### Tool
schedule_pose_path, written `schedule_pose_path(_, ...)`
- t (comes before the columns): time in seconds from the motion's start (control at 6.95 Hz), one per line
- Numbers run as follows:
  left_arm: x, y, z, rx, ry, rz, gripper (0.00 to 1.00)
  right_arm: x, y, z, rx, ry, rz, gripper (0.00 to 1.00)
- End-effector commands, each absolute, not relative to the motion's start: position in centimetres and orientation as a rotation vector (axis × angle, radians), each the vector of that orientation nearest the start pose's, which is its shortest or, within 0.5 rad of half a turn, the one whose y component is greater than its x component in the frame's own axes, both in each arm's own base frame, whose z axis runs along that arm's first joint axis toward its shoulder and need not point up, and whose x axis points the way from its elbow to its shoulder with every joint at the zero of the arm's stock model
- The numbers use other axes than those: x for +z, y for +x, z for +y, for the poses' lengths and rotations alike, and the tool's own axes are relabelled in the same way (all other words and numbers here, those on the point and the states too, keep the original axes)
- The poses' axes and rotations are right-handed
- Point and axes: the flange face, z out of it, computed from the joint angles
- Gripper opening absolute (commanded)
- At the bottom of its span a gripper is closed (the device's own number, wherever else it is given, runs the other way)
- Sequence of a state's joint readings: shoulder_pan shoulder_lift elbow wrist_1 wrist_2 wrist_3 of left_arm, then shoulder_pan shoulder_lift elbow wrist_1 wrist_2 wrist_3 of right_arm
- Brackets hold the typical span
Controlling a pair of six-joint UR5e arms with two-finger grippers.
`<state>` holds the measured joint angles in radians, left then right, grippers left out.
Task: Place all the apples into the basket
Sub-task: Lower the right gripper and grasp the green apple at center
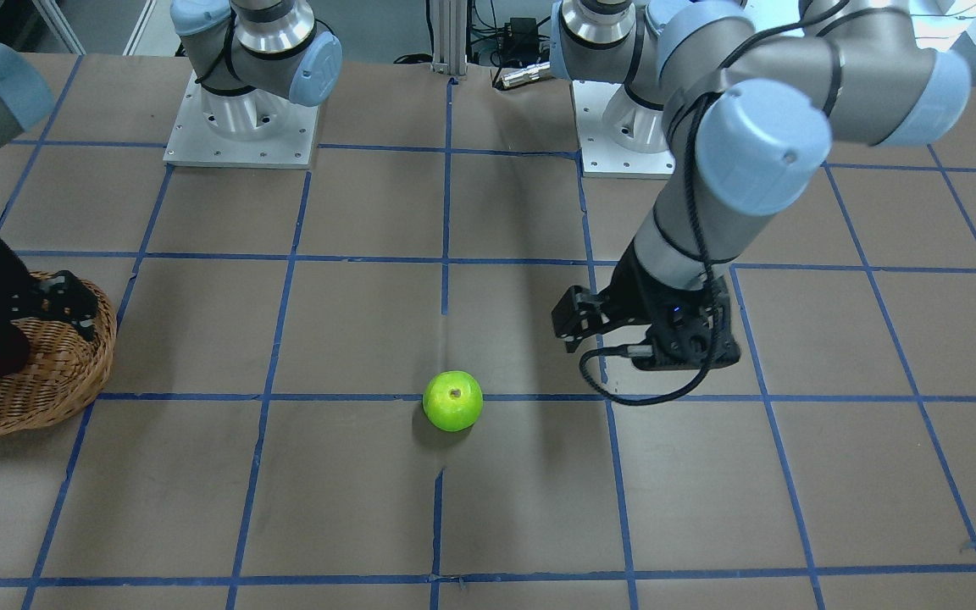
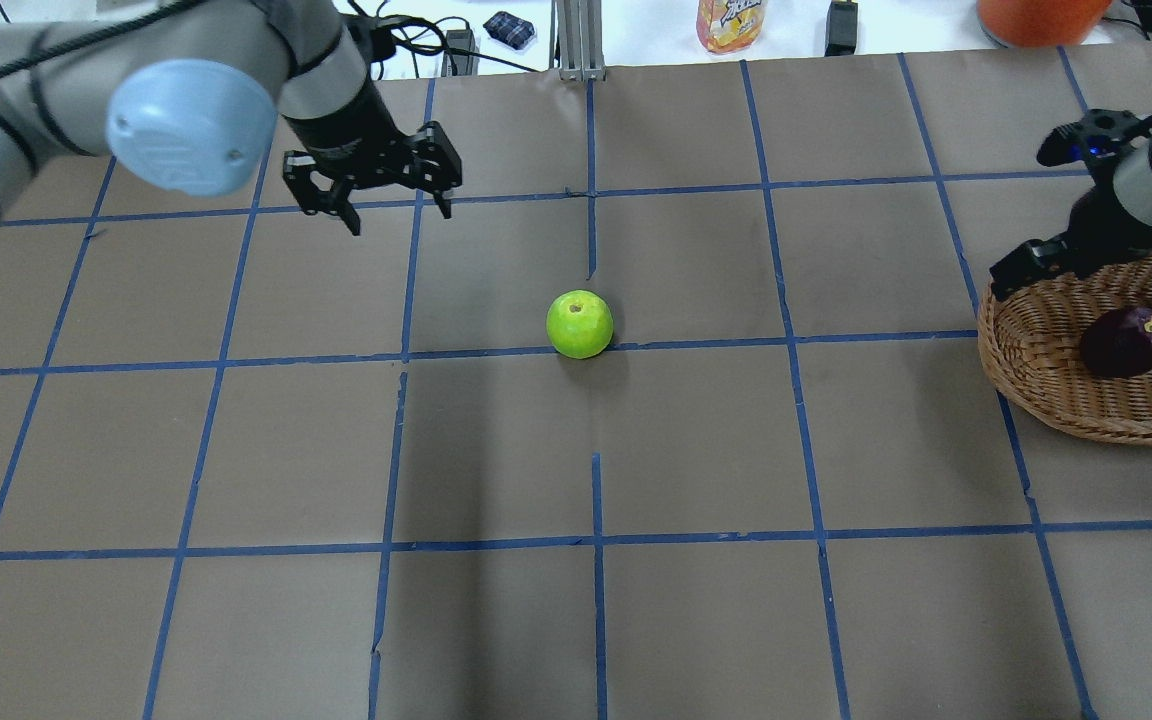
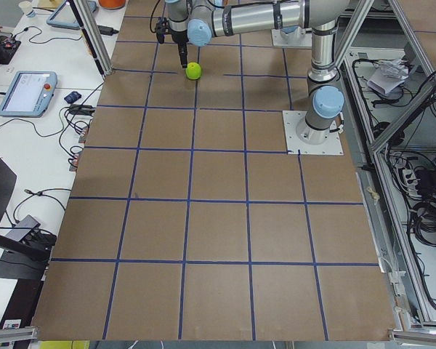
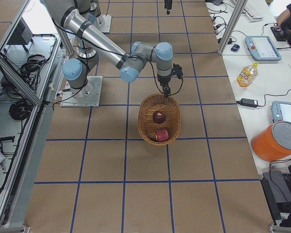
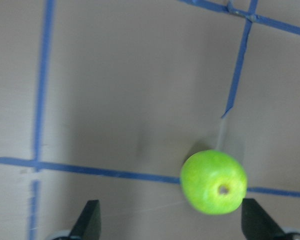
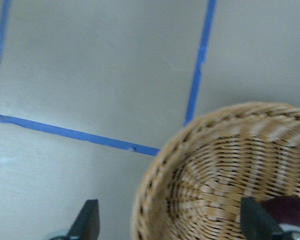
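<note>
**One green apple on the table, two apples in the basket**

On the overhead view's left, the left gripper [image 2: 401,215] hangs above the table [image 2: 696,450] with its two fingers [image 5: 90,222] spread wide and nothing between them. Its wrist camera looks down on bare brown paper and blue tape lines. The green apple [image 5: 213,182] shows low in that picture, nearer the finger on the view's right than the other. The gripper does not touch the fruit. How far above it the tips hang is hard to judge, since the side view is small and taken from far off.

In the middle of the table the green apple sits alone, stem hollow up, right on a blue tape line and just beside a crossing of the grid. It is well apart from the basket [image 2: 1041,395].

On the overhead view's right stands the woven wicker basket, partly cut off by the picture's edge. The maroon apple [image 2: 1126,342] lies inside it, its yellowish stem end turned up. The red apple [image 4: 161,135] lies beside it, toward the end away from the gripper. The right gripper [image 6: 169,220] hovers over the basket's rim at its inner end, its fingers parted and empty. One finger is above the bare table outside the rim, and the other is above the weave, close to the maroon apple.
</note>
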<state>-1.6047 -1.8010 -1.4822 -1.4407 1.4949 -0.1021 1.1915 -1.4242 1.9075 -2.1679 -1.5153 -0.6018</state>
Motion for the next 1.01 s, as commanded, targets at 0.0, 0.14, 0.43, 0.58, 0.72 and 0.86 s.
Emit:
schedule_pose_path(0.0, 51.3, -11.4, -52.2, 0.006, -0.081, 3.190, 1.00, 31.8, 8.7, -56.4, -0.224, -0.151, 3.081, 1.00)
schedule_pose_path(0.14, 53.5, -11.6, -50.7, -0.061, -0.067, 3.170, 1.00, 31.3, 15.6, -58.2, -0.214, -0.025, 3.067, 1.00)
schedule_pose_path(0.43, 51.6, -10.9, -50.1, -0.009, -0.067, 3.101, 1.00, 28.0, 29.5, -58.6, -0.141, 0.267, 3.025, 1.00)
schedule_pose_path(0.58, 51.1, -11.1, -50.1, 0.005, -0.076, 3.113, 1.00, 26.3, 33.6, -57.1, -0.096, 0.314, 3.025, 1.00)
schedule_pose_path(0.72, 51.5, -11.1, -49.7, -0.004, -0.067, 3.113, 1.00, 25.2, 36.1, -56.0, -0.078, 0.291, 3.040, 1.00)
schedule_pose_path(0.86, 51.7, -11.1, -49.5, -0.013, -0.067, 3.113, 1.00, 23.5, 37.2, -55.7, -0.058, 0.281, 3.050, 1.00)
